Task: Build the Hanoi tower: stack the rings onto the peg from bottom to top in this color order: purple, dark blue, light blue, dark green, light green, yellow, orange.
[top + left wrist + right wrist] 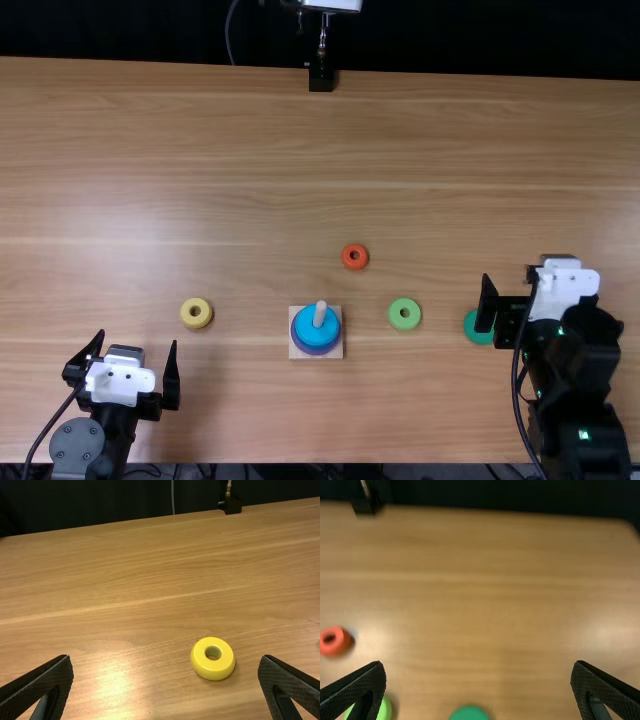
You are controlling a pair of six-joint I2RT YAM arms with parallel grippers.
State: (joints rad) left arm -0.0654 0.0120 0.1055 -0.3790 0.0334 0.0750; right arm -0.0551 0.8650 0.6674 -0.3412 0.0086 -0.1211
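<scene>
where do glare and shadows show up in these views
left wrist view: bright glare on the table, soft shadow beside the yellow ring; right wrist view: paler glare near the orange ring; top view: faint, broad shadow beside the left gripper

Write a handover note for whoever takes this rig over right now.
Grippers: left open and empty, short of the yellow ring; right open and empty, close to the dark green ring.
Rings, in the top view: yellow left of the peg; light green right of it; dark green farther right, partly hidden by the right gripper; orange beyond the peg, slightly right.
Done: light blue ring tops the stack, with darker purple-blue beneath; I can't separate purple from dark blue there.
Left: dark green, light green, yellow, orange, in that order.
</scene>
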